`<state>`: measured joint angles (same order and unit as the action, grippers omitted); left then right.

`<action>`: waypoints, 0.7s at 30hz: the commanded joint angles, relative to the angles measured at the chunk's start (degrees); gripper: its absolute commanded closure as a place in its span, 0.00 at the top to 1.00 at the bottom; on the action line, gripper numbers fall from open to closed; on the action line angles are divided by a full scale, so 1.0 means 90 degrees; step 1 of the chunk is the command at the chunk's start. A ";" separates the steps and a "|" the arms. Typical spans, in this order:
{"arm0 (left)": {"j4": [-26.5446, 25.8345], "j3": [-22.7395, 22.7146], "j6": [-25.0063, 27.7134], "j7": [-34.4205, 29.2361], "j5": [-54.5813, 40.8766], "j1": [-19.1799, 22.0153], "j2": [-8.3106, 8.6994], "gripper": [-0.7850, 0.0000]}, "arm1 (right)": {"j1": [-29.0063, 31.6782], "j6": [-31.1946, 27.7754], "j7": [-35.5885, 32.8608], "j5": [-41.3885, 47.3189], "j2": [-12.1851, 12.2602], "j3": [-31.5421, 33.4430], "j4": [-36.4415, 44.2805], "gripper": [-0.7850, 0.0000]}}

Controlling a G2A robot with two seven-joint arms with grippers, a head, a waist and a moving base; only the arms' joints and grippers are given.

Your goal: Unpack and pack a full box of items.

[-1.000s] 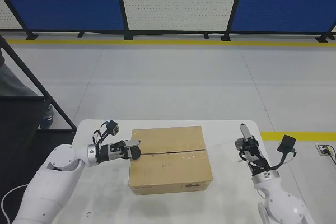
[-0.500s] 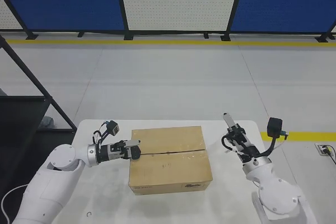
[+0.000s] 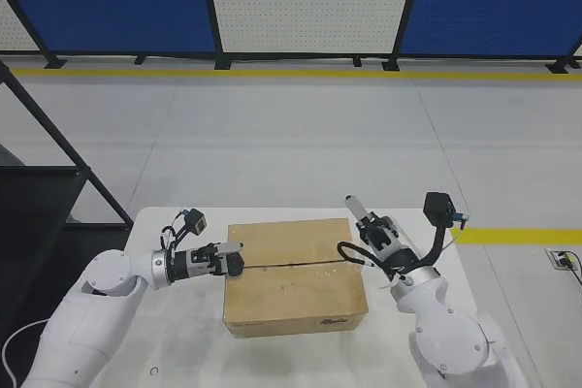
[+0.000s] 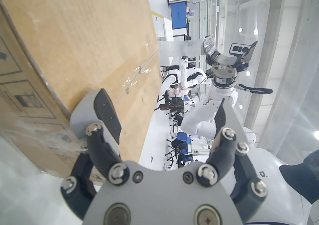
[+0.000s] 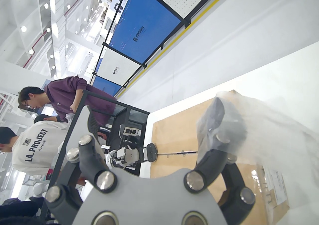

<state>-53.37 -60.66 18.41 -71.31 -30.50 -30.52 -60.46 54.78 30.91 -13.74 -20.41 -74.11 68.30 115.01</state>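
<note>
I see the box [image 3: 293, 276] sitting mid-tabletop [image 3: 189, 335]. My left claw [image 3: 235, 262] is at its 9 o'clock edge, and my right claw [image 3: 369, 225] is at its 2 o'clock corner.

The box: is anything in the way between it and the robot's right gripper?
Nothing solid is. The right gripper is open beside the far right corner of the box. Only a strip of clear tape runs between them: it clings to one side of the gripper and stretches to the box.

The right gripper [image 3: 361, 215] swings in from the table's [image 3: 189, 325] right edge to the box's [image 3: 291, 281] far right corner.
</note>
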 commanded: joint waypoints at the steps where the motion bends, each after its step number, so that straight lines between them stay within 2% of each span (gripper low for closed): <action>1: 0.0000 0.0000 0.0000 0.0000 0.0000 0.0000 0.0000 1.00 | -0.0126 0.0100 -0.0060 -0.0139 -0.0026 -0.0204 0.0030 1.00; 5: 0.0000 0.0000 0.0000 0.0000 0.0000 0.0000 0.0000 1.00 | -0.0371 0.0285 -0.0165 -0.0415 -0.0078 -0.0577 0.0009 1.00; 21: 0.0000 0.0000 0.0000 0.0000 0.0000 0.0000 0.0000 1.00 | -0.0371 0.0285 -0.0165 -0.0415 -0.0078 -0.0577 0.0009 1.00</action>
<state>-53.37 -60.66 18.41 -71.31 -30.50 -30.52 -60.46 51.44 33.47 -15.22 -24.15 -74.81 63.10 115.09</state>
